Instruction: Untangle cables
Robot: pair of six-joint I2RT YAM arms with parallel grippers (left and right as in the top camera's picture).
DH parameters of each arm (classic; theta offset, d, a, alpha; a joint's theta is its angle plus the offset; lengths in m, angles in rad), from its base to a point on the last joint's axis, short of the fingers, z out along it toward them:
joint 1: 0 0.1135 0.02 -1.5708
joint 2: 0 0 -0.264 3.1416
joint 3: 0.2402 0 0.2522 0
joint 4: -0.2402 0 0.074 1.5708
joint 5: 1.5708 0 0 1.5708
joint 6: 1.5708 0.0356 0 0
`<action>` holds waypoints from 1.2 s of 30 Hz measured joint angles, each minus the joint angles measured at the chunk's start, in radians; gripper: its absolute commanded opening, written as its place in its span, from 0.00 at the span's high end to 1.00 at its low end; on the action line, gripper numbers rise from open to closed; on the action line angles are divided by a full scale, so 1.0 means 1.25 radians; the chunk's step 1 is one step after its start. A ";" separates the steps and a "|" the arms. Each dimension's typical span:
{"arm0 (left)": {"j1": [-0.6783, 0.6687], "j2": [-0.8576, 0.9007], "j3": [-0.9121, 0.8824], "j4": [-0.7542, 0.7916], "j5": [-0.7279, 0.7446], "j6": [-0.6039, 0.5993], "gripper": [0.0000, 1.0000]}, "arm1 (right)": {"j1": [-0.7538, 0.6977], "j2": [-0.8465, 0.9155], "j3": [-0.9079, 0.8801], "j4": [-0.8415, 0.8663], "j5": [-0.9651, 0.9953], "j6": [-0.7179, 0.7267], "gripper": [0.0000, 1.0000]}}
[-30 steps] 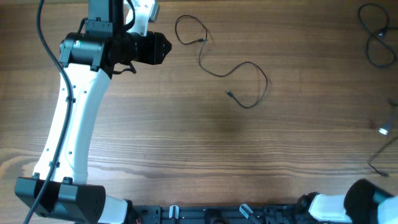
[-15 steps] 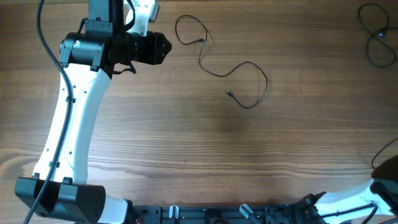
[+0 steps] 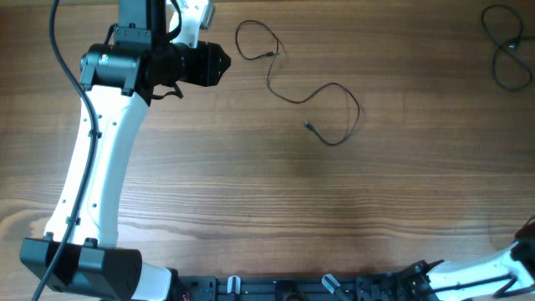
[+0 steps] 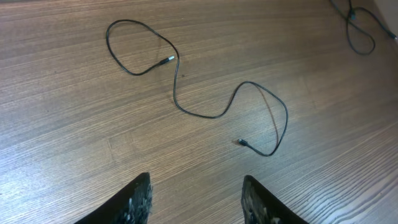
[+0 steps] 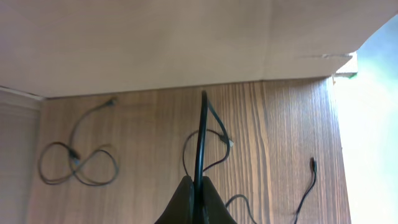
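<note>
The middle and near half of the worktop [image 3: 276, 217] lie bare, wide enough for a pincer to cross from side to side. The left arm [image 3: 92, 167] blocks the left edge from the near-left corner to the far edge. Its left pincer [image 4: 199, 199] is spread, with nothing between the fingers and bare wood just ahead. Beyond it a long black cable [image 3: 301, 101] snakes in loose loops, flat, near the middle of the far edge. A looped cable bundle [image 3: 507, 52] fills the far-right corner. The right arm [image 3: 493, 272] occupies the near-right corner. The right pincer [image 5: 194, 196] is clamped on a thin cable [image 5: 200, 137] that rises straight in front of it.
</note>
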 measured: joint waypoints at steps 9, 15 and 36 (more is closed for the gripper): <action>0.000 0.000 0.000 0.021 0.000 0.000 0.51 | 0.000 0.132 -0.002 -0.002 -0.005 0.002 0.96; 0.000 0.000 0.000 0.025 0.000 0.000 0.51 | 0.000 0.180 -0.002 -0.002 -0.002 0.017 0.96; 0.000 0.000 0.000 0.036 0.000 0.000 0.51 | 0.002 0.260 -0.002 0.037 -0.002 0.013 0.96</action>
